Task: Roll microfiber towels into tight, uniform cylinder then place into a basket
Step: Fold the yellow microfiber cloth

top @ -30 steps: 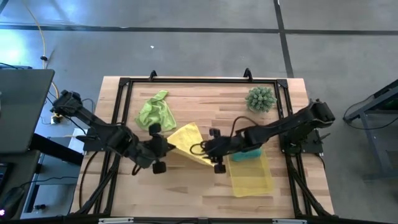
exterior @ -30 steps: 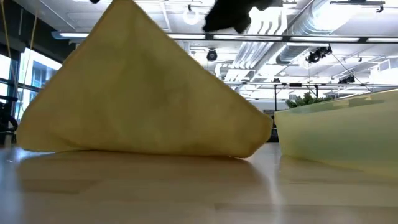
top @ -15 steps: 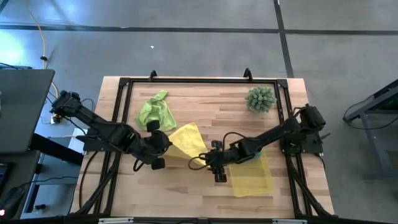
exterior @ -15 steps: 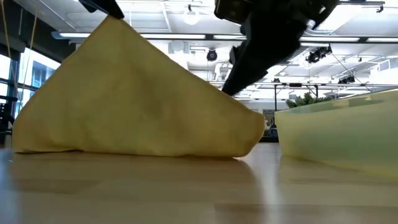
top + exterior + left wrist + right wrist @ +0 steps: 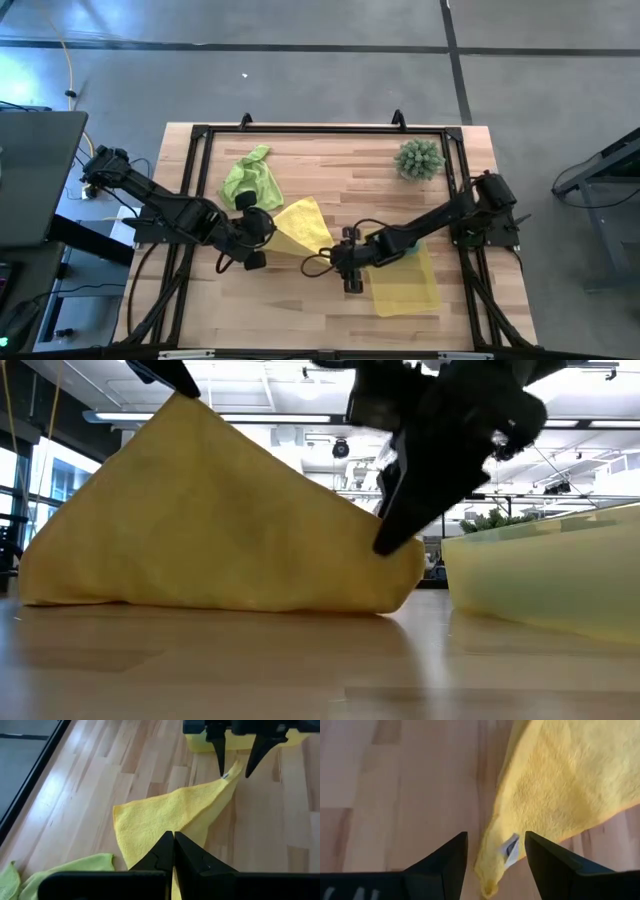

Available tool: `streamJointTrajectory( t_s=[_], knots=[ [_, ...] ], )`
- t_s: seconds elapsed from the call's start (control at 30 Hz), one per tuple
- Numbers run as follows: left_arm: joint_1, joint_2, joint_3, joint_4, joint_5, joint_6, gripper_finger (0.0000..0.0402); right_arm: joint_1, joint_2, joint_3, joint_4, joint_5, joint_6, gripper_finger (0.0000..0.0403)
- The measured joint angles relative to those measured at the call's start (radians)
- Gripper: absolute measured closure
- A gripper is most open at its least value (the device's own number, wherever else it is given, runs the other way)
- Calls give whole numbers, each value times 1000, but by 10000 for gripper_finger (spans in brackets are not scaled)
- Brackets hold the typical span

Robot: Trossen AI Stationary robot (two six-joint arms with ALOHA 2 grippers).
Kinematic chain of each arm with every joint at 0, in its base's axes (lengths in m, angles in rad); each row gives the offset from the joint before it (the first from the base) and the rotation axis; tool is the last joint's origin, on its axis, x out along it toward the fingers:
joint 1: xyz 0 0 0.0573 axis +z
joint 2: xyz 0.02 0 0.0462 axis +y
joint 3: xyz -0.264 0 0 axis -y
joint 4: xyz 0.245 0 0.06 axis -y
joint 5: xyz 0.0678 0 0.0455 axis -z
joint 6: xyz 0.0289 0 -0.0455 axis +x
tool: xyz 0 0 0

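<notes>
Right tool (image 5: 327, 262) now lower, astride yellow towel (image 5: 300, 226).

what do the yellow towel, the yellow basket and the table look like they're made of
Yellow towel: soft fuzzy cloth, likely microfiber; a nubby matte pile shows up close, and it drapes in folds. Basket: probably plastic; its wall is smooth, faintly glossy and see-through. Table: wood, apparently jointed planks with a light sheen; strips of differing grain show.
</notes>
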Motion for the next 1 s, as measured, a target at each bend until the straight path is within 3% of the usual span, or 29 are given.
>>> streamJointTrajectory(
  t_s=[0.23, 0.53, 0.67, 1.0],
  knots=[
    [0, 0, 0, -16, 0, -5, 401, 3, 30, 0, -17, 5, 21, 237],
    [-2, 0, 0, -55, 3, -50, 401, 5, 30, 2, -42, 16, 14, 393],
    [-2, 0, 0, -56, 3, -53, 401, 5, 30, 67, -147, 100, -7, 386],
    [-2, -28, 0, -69, -23, -14, 401, -14, 26, 373, -629, 365, -134, 401]
  ],
)
